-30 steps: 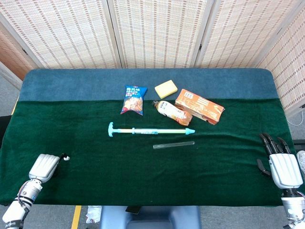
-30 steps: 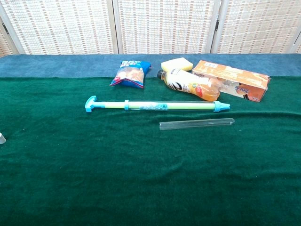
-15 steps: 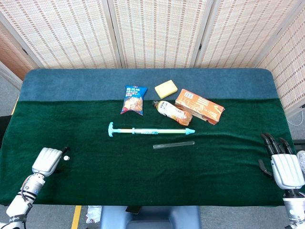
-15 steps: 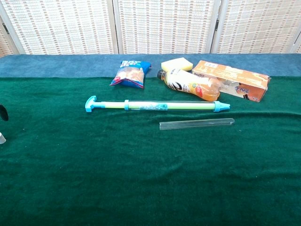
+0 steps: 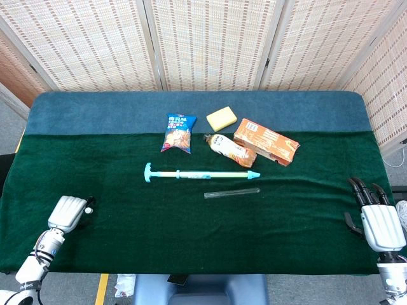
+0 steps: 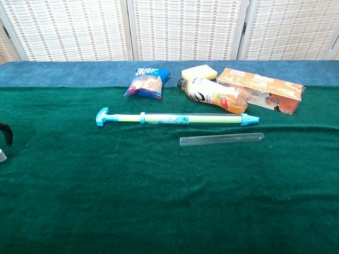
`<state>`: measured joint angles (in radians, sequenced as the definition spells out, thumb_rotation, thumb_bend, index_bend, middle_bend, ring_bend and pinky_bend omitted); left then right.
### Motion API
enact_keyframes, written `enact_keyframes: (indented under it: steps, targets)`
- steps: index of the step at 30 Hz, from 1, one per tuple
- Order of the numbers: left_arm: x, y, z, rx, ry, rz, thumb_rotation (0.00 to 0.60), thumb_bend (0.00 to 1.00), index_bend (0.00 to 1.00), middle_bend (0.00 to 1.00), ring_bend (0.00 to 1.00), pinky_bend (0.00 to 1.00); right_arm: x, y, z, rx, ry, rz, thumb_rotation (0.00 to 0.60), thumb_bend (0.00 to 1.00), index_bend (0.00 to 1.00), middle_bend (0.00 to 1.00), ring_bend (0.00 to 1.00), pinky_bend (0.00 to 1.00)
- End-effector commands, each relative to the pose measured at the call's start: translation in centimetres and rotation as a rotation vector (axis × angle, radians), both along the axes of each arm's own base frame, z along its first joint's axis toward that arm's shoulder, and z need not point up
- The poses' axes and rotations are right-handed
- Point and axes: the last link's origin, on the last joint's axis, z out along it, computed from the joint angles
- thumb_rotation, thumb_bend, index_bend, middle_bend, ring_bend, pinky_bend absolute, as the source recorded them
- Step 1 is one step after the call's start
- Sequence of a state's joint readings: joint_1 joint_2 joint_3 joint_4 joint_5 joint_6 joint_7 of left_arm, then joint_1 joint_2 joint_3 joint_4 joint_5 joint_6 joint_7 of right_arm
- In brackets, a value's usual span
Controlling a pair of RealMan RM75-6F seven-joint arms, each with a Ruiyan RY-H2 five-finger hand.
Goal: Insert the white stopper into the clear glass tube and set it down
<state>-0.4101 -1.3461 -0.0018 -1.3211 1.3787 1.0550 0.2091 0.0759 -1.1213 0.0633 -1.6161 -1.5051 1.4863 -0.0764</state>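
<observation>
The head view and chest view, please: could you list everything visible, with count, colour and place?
glass tube: 1, clear, lying mid-table
stopper: 1, white, at left hand's fingertips
hand pump: 1, teal and pale green, behind the tube
snack bag: 1, blue
bottle: 1, orange drink, lying down
box: 1, orange
sponge: 1, yellow
table cloth: 1, green
left hand: near-left edge
right hand: near-right edge, fingers apart

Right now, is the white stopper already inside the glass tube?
No, the white stopper sits at the left hand, far from the glass tube.
</observation>
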Motion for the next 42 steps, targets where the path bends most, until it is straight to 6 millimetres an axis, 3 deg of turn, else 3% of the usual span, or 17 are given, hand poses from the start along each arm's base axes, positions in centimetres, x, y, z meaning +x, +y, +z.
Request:
enact_keyframes:
  steps: [1, 42]
  targets:
    - [-0.1, 0.2, -0.2, -0.002, -0.004, 0.002, 0.6, 0.33, 0.43, 0.95, 0.86, 0.78, 0.0, 0.0, 0.0, -0.001, 0.001, 0.0, 0.6, 0.47, 0.05, 0.12, 0.24, 0.11]
    - [-1.4, 0.7, -0.6, 0.025, -0.03, 0.017, 0.6, 0.42, 0.52, 0.96, 0.86, 0.78, 0.2, 0.1, -0.1, 0.001, 0.006, -0.011, 0.6, 0.47, 0.05, 0.12, 0.25, 0.11]
